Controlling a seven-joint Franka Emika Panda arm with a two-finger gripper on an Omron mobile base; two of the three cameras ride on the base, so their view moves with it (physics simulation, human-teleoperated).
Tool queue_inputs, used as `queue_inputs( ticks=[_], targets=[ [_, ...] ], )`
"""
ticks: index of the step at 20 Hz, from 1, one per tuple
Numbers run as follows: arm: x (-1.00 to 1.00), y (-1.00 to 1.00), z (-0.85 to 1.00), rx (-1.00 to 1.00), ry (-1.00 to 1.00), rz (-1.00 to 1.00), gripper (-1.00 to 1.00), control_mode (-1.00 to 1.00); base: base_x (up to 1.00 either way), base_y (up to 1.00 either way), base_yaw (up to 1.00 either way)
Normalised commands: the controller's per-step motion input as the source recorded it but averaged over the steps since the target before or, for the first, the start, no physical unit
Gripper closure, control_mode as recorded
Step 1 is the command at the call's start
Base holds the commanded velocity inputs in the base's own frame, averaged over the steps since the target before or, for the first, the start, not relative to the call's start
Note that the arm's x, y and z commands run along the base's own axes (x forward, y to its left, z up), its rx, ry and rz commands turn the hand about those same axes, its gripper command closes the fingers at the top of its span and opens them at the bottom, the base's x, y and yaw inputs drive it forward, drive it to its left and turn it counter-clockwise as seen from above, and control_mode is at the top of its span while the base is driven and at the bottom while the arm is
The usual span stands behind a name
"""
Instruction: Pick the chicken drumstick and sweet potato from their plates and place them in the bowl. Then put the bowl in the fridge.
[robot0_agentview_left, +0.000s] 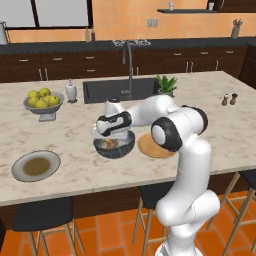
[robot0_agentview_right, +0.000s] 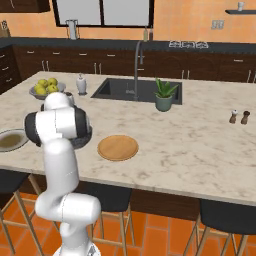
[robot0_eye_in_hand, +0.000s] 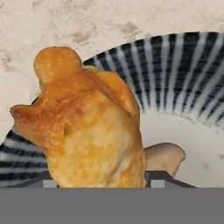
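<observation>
Chicken drumstick (robot0_eye_in_hand: 89, 131): golden-brown, bulbous, over bowl (robot0_eye_in_hand: 183, 74)

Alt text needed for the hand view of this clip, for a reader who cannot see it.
A golden-brown chicken drumstick stands large in the near foreground between the gripper tips, over the dark ribbed bowl. A smaller pale tan piece, probably the sweet potato, lies on the bowl's pale inside behind it, and marbled counter shows beyond the rim.

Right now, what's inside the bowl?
In the bowl: the chicken drumstick, close to the camera, and a paler brown piece behind it. The drumstick covers much of the bowl's floor.
</observation>
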Motion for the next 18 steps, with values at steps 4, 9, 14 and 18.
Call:
queue_inputs(
  ticks=[4,9,14,18],
  targets=[
    [-0.10,0.00,-0.16,0.00,0.00,-0.02,-1.00,-1.00,0.00,0.00,0.00],
    [-0.53,-0.07,0.01,0.00,-0.03,-0.03,-1.00,-1.00,0.00,0.00,0.00],
    [-0.74,-0.52,0.29,0.03,-0.10,-0.02,-1.00,-1.00,0.00,0.00,0.00],
    [-0.99,-0.97,0.43,0.12,-0.11,-0.06,-1.00,-1.00,0.00,0.00,0.00]
  ],
)
